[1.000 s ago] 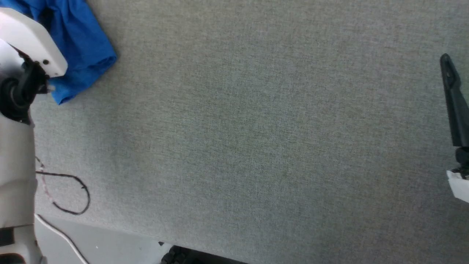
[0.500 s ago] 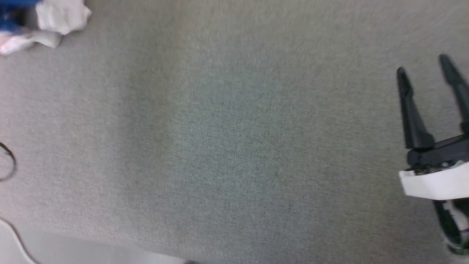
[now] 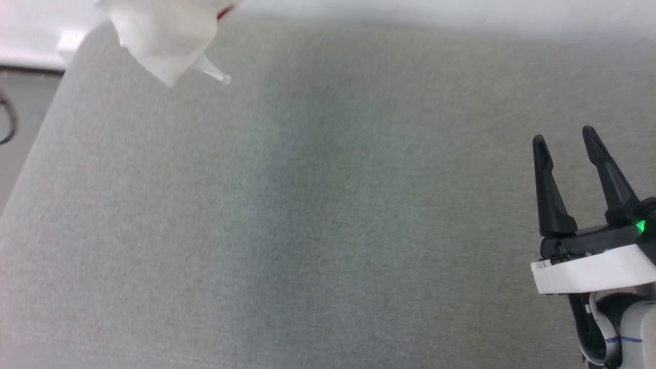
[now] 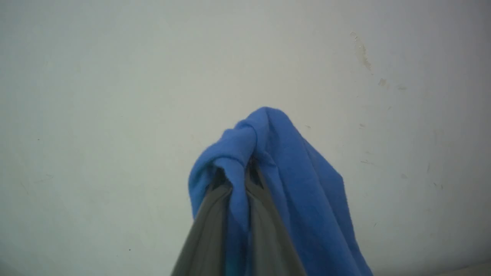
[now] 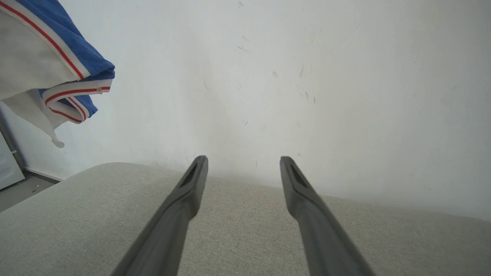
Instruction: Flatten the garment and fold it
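Observation:
The garment [image 4: 295,180] is a royal-blue jersey with white sleeves and thin red stripes. In the left wrist view my left gripper [image 4: 241,170] is shut on a bunched fold of its blue cloth, which drapes over the fingertips. The garment's white sleeve [image 3: 161,36] hangs in the air at the top left of the head view, above the grey surface. The right wrist view catches the garment's striped sleeve [image 5: 50,76] dangling at its upper left. My right gripper [image 3: 564,141] stands open over the right side of the surface, holding nothing, well away from the garment.
A grey fabric-covered table [image 3: 318,215] spans the head view, with its left edge [image 3: 36,148] running diagonally and grey floor beyond. A pale wall [image 5: 307,76] rises behind the table's far edge. A dark cable [image 3: 7,120] lies at the far left.
The head camera has swung, so the whole picture has shifted. The garment now hangs lifted with its white sleeve at the top left, and my right gripper shows in full, still open.

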